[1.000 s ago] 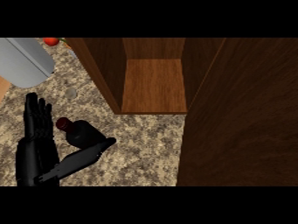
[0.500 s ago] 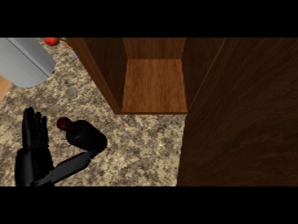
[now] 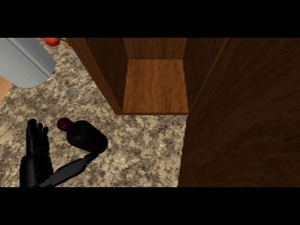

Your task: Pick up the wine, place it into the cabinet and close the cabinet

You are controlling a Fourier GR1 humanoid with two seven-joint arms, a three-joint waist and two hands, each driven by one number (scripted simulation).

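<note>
Straddling the wine bottle (image 3: 87, 136) with the open left robot hand (image 3: 38, 151), straight fingers on one side, thumb touching the other. Risk: tipping it on the counter (image 3: 145, 132) before closing, short of the cabinet (image 3: 155, 85).

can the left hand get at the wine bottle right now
Probably yes. The left hand is open right beside the wine bottle on the counter, fingers on one side, thumb under its base, nothing between them.
</note>
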